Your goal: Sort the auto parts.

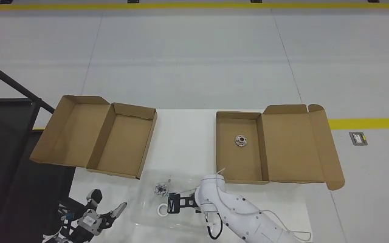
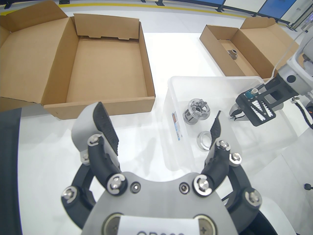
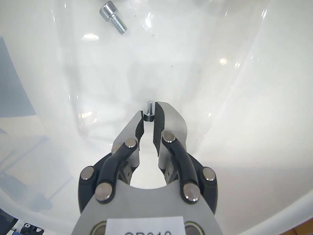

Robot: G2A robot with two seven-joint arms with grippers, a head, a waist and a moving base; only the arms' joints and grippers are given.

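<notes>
I count 2 open brown cardboard boxes on the white tabletop (image 1: 182, 130), each with its lid folded flat outward. The left box (image 1: 124, 149) and the right box (image 1: 243, 164) are well apart, with a band of tabletop between them. The right box holds 1 small round flanged metal part (image 1: 240, 141), lying near its far end.

On the near side of the table, between the boxes, is 1 clear plastic bin (image 2: 171, 84). In it I count:
- 1 grey toothed metal hub (image 2: 196, 111)
- 1 shiny metal ring (image 2: 204, 141), just beside the hub
- 2 short silver bolts

My right gripper (image 3: 149, 113) is down inside the bin, closing around the head of 1 bolt (image 3: 149, 105), the thread poking out past the fingertips. The bin's curved wall rises close on one side of it. The second bolt (image 3: 113, 17) lies loose on the bin floor farther on, close to the ring, with a stretch of bin floor between it and the first one.

My left gripper (image 2: 159, 113) hangs spread wide, holding nothing. It is over the table's near left corner, outside the bin's wall and on the near side of the left box's front edge.
</notes>
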